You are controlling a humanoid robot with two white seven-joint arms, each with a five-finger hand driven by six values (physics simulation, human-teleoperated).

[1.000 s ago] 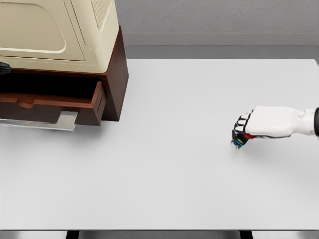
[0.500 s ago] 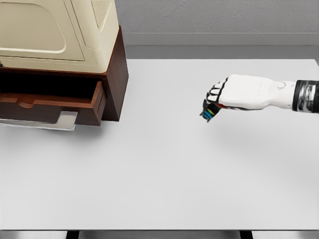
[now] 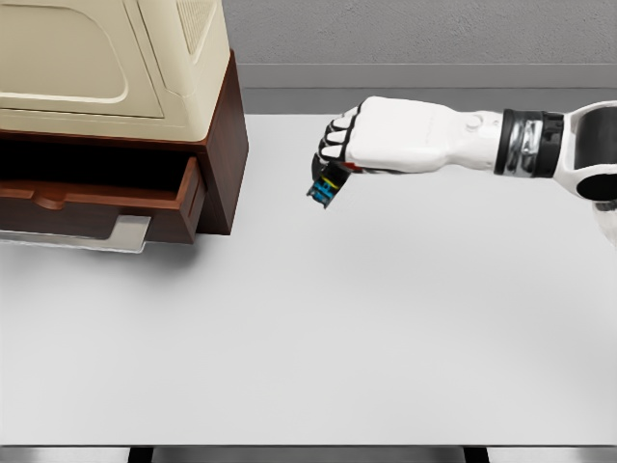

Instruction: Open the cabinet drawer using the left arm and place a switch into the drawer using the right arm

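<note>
With the drawer [image 3: 96, 198] standing open at the left of the frame, the right robot hand [image 3: 337, 154], fingers curled around the switch [image 3: 324, 186], hangs above the surface [image 3: 386, 328] at upper centre, the drop into the drawer not yet made.

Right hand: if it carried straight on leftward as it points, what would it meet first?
Probably the dark brown wooden cabinet's side, above the open drawer. The white right hand, fingers closed on the small multicoloured switch, has a clear path until there; depth is uncertain.
</note>
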